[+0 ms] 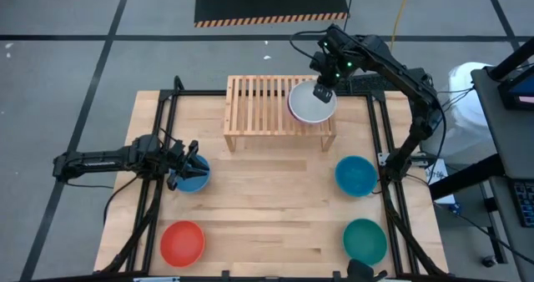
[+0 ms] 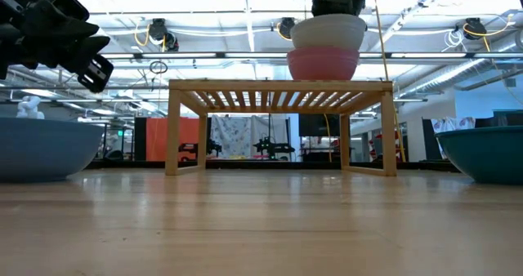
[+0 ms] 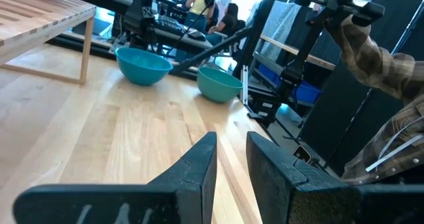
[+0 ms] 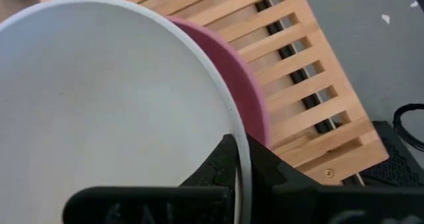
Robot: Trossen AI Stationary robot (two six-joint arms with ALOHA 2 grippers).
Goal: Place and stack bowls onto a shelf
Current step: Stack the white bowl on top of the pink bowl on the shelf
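The right gripper (image 4: 240, 159) is closed on the rim of the white bowl (image 4: 112, 98), one finger inside it and one outside. The white bowl is held nested in the pink bowl (image 2: 322, 64), which sits directly beneath it on the slatted top of the shelf (image 1: 259, 107), toward that shelf's right end. Well away from this gripper, nearer the front of the table (image 1: 267, 207), a blue bowl (image 1: 355, 175) and the teal green bowl (image 1: 365, 240) are seen on the right side, with the red bowl (image 1: 182, 242) at the front left.

The left gripper (image 1: 185, 172) is held just above the other blue bowl (image 1: 195, 180) on the left side; its fingers (image 3: 199, 164) are parted with nothing between them.
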